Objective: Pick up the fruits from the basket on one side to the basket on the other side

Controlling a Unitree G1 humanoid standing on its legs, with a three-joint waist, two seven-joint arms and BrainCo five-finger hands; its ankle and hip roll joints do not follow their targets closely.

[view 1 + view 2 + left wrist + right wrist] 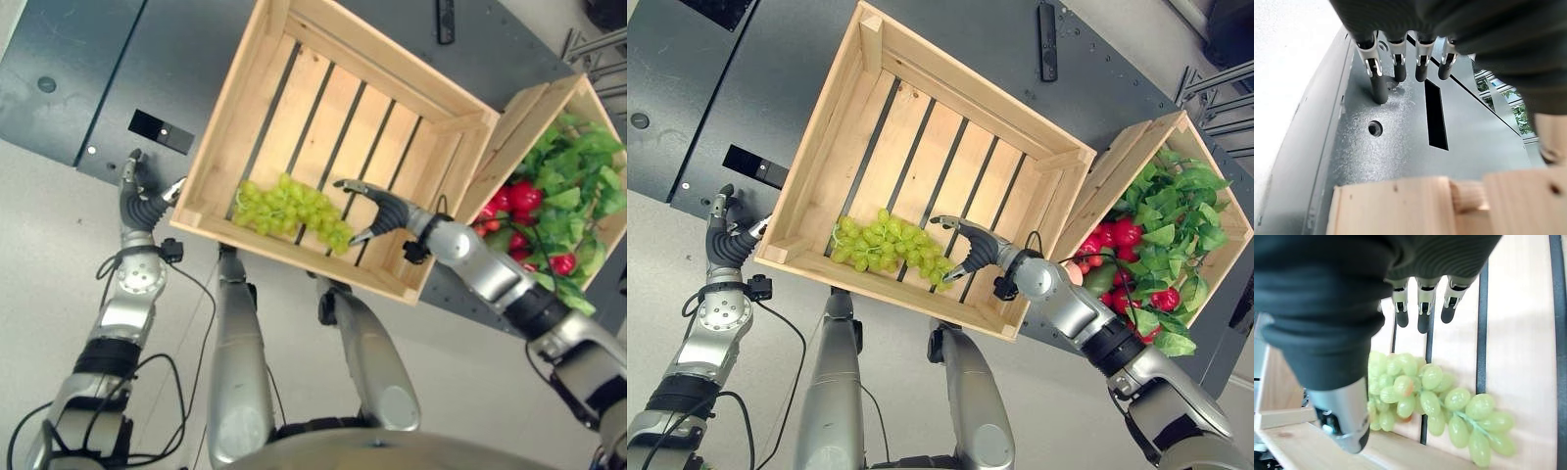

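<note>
right hand over grapes in the middle crate

green grapes (291, 212) lie on the slatted floor of the empty-looking wooden crate (294, 59), centre of frame, against its near wall. right hand (377, 211) hangs inside the crate just right of the bunch, fingers and thumb spread wide, holding nothing. second crate (517, 122) at right edge, touching the first, holds red fruits (522, 199) and green leaves (578, 166). left hand (132, 196) at left by the crate's corner, fingers straight, empty, on the dark grey worktop (88, 78).
</note>
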